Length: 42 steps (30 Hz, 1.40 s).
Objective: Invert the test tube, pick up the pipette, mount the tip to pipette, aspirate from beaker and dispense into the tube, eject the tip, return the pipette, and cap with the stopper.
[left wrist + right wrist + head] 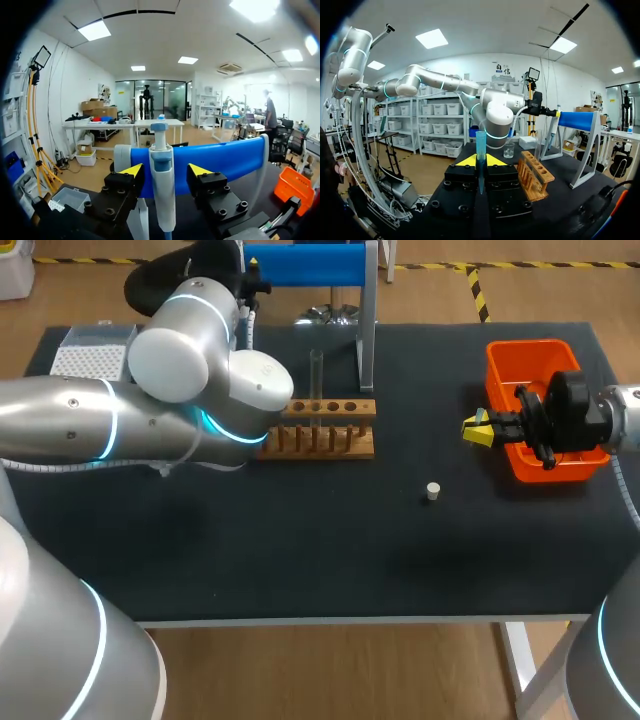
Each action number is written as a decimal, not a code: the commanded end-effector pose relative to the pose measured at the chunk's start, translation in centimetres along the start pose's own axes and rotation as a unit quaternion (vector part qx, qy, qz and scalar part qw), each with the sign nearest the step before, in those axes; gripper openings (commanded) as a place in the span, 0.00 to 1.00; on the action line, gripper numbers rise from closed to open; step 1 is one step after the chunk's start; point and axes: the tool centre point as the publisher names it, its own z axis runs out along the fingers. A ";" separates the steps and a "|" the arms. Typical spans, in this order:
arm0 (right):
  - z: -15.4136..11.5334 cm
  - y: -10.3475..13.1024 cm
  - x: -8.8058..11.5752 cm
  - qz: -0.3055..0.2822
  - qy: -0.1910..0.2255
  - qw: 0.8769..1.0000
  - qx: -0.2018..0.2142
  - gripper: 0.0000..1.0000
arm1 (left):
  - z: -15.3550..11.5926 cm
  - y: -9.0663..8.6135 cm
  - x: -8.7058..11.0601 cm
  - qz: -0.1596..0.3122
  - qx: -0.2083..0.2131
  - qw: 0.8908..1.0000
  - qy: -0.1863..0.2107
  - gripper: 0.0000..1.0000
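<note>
The pickup seems to be the step in hand. At the far left, on the stand's rounded blue bar (225,160), the smooth white-and-blue pipette (162,195) is hanging between the left gripper (165,172), whose fingers are standing apart. Next, they need closing squarely on its barrel. The clear test tube (316,375) is standing in the wooden rack (325,428). At right, the right gripper (480,161) is pinching a slim, tapering blue tip (480,142).

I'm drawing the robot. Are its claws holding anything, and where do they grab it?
The right gripper pinches a blue pipette tip about midway along. The left gripper is open around the pipette, not gripping.
</note>
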 end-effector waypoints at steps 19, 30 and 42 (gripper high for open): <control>0.0 0.0 0.1 0.000 -0.001 1.000 0.000 0.00 | 1.2 0.1 -0.1 0.003 0.004 1.000 -0.003 0.49; 0.0 0.0 0.1 0.000 -0.001 1.000 0.000 0.00 | 1.3 0.0 -0.3 0.004 0.002 1.000 -0.005 0.49; 0.0 0.0 0.1 0.000 -0.001 1.000 0.000 0.00 | 1.5 0.1 -0.4 0.001 0.003 1.000 -0.010 0.49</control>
